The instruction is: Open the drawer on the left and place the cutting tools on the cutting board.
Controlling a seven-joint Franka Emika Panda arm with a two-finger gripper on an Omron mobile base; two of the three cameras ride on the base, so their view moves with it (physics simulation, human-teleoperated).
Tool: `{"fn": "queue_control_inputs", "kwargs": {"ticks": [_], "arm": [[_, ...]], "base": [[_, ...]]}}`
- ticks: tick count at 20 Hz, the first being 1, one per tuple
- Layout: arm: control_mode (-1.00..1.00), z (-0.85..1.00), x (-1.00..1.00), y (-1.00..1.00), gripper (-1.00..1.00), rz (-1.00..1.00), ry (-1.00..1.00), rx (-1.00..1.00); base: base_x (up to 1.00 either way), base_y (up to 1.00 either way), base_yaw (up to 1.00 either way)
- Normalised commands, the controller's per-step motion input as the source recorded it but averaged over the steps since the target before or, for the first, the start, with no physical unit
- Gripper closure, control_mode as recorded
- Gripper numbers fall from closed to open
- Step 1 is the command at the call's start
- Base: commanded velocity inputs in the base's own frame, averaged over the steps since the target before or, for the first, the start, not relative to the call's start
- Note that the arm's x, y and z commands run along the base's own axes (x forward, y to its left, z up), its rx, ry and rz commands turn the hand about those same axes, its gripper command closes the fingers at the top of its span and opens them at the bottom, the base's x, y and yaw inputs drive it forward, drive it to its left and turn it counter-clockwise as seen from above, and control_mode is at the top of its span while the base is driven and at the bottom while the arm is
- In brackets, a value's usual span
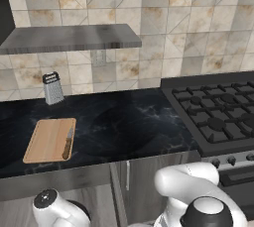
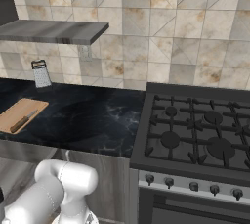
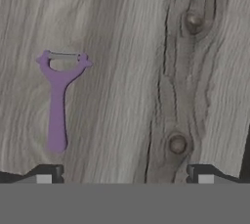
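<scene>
A: Claw (image 3: 125, 174): what state?

B: Jaws spread to their widest, nothing between them. In the hand view the two tips stand at 7 and 5 o'clock, over grey wood grain, the inside of the drawer (image 3: 161, 71).

A: And the peeler (image 3: 59, 96)?

B: Purple, Y-shaped, flat on that grain at about 9 o'clock from frame centre, head toward 12, handle toward 6. It sits above the left tip, apart from it, outside the gap between the jaws.

A: The knife (image 1: 67, 143)?

B: On the board (image 1: 47, 141), along its right edge in the left base view, blade toward 12, brown handle toward 6. The right base view shows it lying slantwise on the board.

A: The board's place?

B: On the black counter (image 1: 129, 127), at 8 o'clock in the left base view. A grater (image 1: 52, 87) stands upright behind it at 12, by the tiled wall; the stove (image 1: 218, 114) lies well apart at 3.
</scene>
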Motion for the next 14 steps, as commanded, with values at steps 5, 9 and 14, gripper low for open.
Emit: {"fn": "queue_control_inputs", "kwargs": {"ticks": [5,9,14], "arm": [[-1.00,-0.09,0.00,0.04,-1.00,0.01,-0.05,0.13],[-1.00,0.00,0.00,0.00,-1.00,0.06,0.05,0.14],[-1.00,-0.04,0.02,0.03,-1.00,0.05,0.05,0.08]], "base": [[0.00,0.00,0.00],[0.00,0.00,0.00],[0.00,0.00,0.00]]}}
